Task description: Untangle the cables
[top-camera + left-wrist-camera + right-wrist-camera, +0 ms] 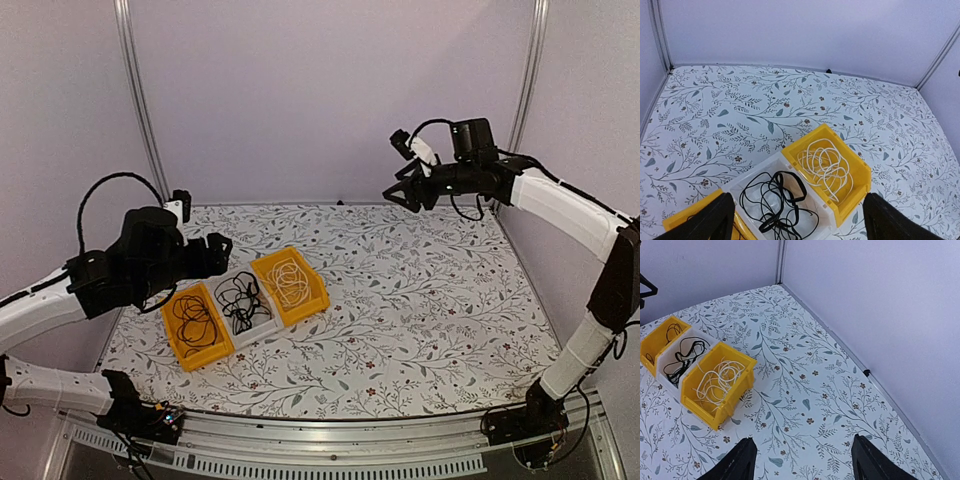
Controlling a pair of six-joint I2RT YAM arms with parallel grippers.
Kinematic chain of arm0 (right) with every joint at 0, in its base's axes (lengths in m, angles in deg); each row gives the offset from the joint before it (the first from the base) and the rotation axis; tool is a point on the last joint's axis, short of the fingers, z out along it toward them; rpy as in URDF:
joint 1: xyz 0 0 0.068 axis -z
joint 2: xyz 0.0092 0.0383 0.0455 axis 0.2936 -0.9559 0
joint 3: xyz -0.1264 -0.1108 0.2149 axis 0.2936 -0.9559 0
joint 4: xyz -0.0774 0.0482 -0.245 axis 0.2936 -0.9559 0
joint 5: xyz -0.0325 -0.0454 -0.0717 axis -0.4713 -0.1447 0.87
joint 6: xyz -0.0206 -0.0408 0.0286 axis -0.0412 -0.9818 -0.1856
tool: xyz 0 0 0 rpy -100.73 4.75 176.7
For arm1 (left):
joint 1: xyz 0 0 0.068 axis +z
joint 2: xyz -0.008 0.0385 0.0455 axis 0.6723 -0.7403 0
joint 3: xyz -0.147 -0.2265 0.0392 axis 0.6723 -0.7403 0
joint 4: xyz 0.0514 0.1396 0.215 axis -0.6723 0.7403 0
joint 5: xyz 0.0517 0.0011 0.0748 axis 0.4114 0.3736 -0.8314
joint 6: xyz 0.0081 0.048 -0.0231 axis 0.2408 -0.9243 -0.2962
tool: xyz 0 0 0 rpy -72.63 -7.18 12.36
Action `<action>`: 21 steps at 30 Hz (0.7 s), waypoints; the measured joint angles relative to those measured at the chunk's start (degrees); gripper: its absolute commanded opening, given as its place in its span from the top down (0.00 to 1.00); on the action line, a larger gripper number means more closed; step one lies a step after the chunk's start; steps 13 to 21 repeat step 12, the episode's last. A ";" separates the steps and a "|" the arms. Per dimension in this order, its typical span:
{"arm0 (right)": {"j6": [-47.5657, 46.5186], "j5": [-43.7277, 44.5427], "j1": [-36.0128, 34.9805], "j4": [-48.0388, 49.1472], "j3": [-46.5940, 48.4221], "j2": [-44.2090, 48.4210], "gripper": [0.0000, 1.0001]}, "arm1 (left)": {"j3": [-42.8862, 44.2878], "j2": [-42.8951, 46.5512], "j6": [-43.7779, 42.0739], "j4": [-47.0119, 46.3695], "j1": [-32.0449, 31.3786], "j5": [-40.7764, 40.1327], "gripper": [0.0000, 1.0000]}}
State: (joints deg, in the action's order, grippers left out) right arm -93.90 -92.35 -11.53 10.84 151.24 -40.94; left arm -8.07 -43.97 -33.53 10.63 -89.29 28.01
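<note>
Picking from the black tangle (774, 201) in the white bin (752, 172), the left jaws, spread and empty like the right jaws, should pinch one loose end only.

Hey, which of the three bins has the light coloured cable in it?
The yellow bin at the right end of the row: it holds the cream cable. The white middle bin and the other yellow bin hold black cables.
</note>
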 measured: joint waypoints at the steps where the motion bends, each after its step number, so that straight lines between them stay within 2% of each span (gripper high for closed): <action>1: 1.16 -0.59 2.91 -0.15 -0.98 1.68 0.23 | 2.08 -2.16 -1.14 -0.07 0.59 0.50 0.08; 4: 4.85 0.15 10.21 0.74 -4.76 6.36 0.08 | 10.01 -9.09 -5.09 0.39 1.55 0.83 0.05; 6: 8.50 5.55 13.92 1.53 -8.31 10.25 0.03 | 15.72 -12.85 -7.76 0.42 1.73 0.63 0.03; 12: 16.06 19.80 13.79 2.73 -12.20 19.80 0.01 | 22.71 -16.92 -11.37 -0.09 1.75 0.42 0.01; 21: 16.06 19.80 13.79 2.73 -12.20 19.80 0.01 | 22.71 -16.92 -11.37 -0.09 1.75 0.42 0.01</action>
